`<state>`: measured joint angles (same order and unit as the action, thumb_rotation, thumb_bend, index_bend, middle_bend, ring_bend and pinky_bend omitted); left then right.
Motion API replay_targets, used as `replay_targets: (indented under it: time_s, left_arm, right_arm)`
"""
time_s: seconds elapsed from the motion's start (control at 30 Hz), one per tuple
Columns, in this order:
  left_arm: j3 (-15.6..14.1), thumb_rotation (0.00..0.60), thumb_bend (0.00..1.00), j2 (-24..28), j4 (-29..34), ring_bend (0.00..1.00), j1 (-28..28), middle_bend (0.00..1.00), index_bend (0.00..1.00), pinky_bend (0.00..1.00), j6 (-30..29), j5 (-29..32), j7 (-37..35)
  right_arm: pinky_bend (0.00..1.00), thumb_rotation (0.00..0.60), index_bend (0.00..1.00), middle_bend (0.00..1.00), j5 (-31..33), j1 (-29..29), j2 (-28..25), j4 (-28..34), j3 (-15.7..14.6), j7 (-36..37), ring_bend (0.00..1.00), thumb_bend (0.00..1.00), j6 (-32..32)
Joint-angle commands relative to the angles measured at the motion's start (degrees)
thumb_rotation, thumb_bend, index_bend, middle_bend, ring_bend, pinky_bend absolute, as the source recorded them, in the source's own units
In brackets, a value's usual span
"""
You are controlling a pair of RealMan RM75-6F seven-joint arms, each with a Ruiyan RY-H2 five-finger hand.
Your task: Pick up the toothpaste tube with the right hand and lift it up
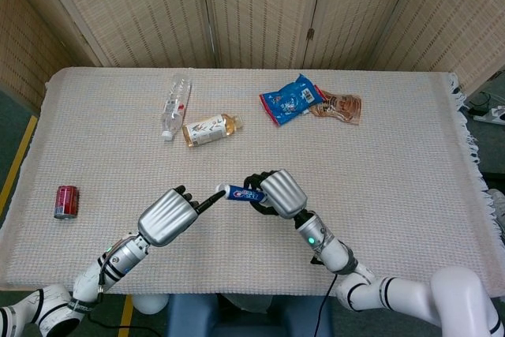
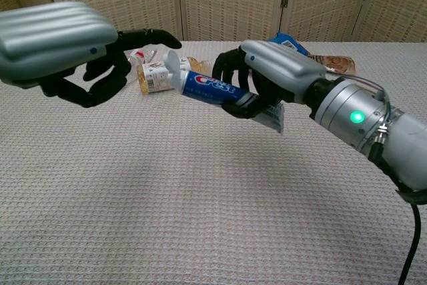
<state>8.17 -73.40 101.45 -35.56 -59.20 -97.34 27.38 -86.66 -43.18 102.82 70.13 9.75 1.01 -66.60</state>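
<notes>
Two bottles [image 1: 193,120], packets [image 1: 308,102] behind | right hand [image 1: 278,192] fingers grasp toothpaste tube [image 1: 241,193] | left hand [image 1: 169,216] fingers empty

On the worktop [image 1: 410,163], two bottles [image 1: 210,129] lie far left-centre, two snack packets [image 1: 290,99] far right-centre, a can [image 1: 66,201] near left.

right robot hand [image 2: 267,75] gripping, left robot hand [image 2: 73,51] pointing

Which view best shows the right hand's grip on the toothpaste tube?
The chest view: the toothpaste tube shows side-on, cap to crimped end, with the right hand wrapped around it, clear of the table. The head view shows only its cap end beside the hand's back.
</notes>
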Motion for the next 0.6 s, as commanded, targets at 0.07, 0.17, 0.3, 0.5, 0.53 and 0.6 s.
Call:
replay_targets:
  time_s: [0.07,0.17,0.3,0.5,0.53,0.6]
  left_arm:
    - [-0.2,0.600,0.70,-0.8,0.3,0.73,-0.8,0.79,0.13,0.63,0.8,1.1,1.3]
    - [-0.3,0.600,0.70,-1.3,-0.1,0.73,-0.9,0.79,0.14,0.63,1.1,2.8,2.7]
    - [-0.3,0.600,0.70,-1.5,-0.5,0.73,-0.2,0.79,0.15,0.63,0.0,5.0,3.6]
    - [-0.6,0.600,0.70,-1.2,-0.1,0.73,1.4,0.79,0.16,0.62,-2.8,7.4,1.3]
    - [-0.8,0.600,0.70,-1.1,-0.1,0.73,1.6,0.79,0.16,0.62,-3.2,7.5,0.5]
    - [-1.0,0.600,0.70,-1.0,0.0,0.73,1.9,0.79,0.15,0.62,-3.7,7.7,-0.5]
  right_arm:
    - [0.66,0.600,0.64,0.56,-0.2,-0.1,0.2,0.5,0.1,-0.1,0.63,0.85,-0.1]
    - [0.66,0.600,0.64,0.56,-0.4,-0.1,0.5,0.6,0.2,0.6,0.63,0.86,-0.7]
    - [0.67,0.600,0.65,0.57,-1.2,0.3,0.8,0.1,0.2,2.7,0.64,0.87,-2.3]
    - [0.67,0.600,0.65,0.57,-2.6,0.7,1.7,-2.1,-0.2,6.4,0.64,0.87,-4.4]
    - [0.67,0.600,0.65,0.57,-2.8,0.8,1.9,-2.7,-0.2,6.9,0.65,0.87,-4.7]
    - [0.67,0.600,0.65,0.57,-3.2,0.8,2.2,-3.1,-0.3,7.6,0.65,0.87,-5.0]
